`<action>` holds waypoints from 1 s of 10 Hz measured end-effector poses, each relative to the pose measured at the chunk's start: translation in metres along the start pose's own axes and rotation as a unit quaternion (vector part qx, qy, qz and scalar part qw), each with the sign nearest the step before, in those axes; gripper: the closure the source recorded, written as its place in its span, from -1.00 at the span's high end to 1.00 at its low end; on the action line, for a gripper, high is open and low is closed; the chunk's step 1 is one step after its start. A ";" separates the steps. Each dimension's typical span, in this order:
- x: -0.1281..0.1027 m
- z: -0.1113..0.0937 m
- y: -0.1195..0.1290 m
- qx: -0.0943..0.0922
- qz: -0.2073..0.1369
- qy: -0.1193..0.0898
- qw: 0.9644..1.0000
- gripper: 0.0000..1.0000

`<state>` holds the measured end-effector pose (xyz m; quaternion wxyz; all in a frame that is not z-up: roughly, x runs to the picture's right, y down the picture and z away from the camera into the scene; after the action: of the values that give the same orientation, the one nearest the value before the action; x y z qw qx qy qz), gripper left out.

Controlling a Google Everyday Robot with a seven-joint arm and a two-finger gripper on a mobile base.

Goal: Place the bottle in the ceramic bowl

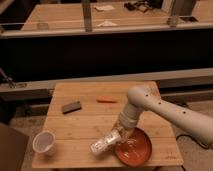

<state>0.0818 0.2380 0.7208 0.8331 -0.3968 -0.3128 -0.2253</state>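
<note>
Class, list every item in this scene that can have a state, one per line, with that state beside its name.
bottle: tilted, held at its upper end, its lower end beside the bowl's left rim, not inside
gripper: at the bottle's upper end, over the bowl's left edge
ceramic bowl: upright, nothing resting in it
cup: upright, untouched
dark block: lying flat
orange item: lying flat
</note>
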 end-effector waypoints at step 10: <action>0.016 -0.010 0.020 0.007 0.009 0.003 1.000 -1.00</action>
<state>0.1087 0.2391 0.7165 0.8387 -0.3930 -0.3084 -0.2169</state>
